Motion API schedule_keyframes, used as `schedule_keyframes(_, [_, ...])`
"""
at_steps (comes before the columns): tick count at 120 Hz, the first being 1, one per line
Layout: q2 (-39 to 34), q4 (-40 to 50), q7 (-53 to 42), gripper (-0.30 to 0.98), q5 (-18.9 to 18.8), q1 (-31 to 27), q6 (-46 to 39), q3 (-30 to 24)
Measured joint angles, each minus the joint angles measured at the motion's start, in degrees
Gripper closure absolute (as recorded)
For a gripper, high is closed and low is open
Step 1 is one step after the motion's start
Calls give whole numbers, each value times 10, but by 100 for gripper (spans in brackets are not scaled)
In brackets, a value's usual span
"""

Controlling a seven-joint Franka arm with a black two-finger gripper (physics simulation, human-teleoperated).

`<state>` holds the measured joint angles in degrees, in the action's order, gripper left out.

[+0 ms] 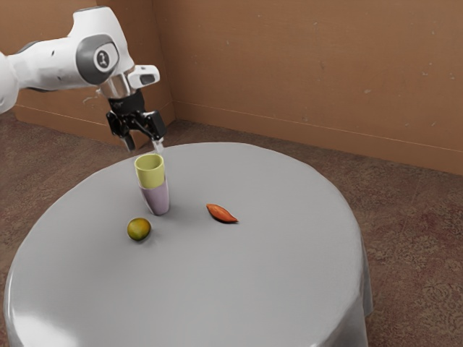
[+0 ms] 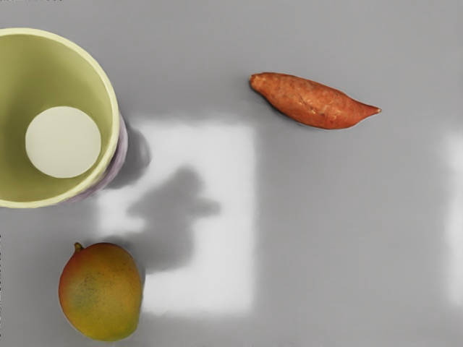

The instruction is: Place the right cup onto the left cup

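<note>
The yellow-green cup stands upright on the purple cup, its lower part inside or against the purple rim. My gripper is above and a little behind the stack in the exterior view, fingers apart with nothing between them. From the wrist view, the yellow-green cup presents its open mouth and pale bottom, and a sliver of the purple cup shows under its rim. The rest of the purple cup is hidden there.
On the round grey table, a mango lies close to the stack, nearer the exterior camera. A sweet potato lies toward the exterior view's right. Brown walls stand behind the table.
</note>
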<state>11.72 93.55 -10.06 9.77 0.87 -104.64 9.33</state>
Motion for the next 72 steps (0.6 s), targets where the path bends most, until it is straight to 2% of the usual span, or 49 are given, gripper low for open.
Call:
schedule_keyframes(37, [-74, 3, -3, 0, -36, 15, 36, -8])
schedule_keyframes(72, [-85, 2, -4, 0, -42, 14, 54, -8])
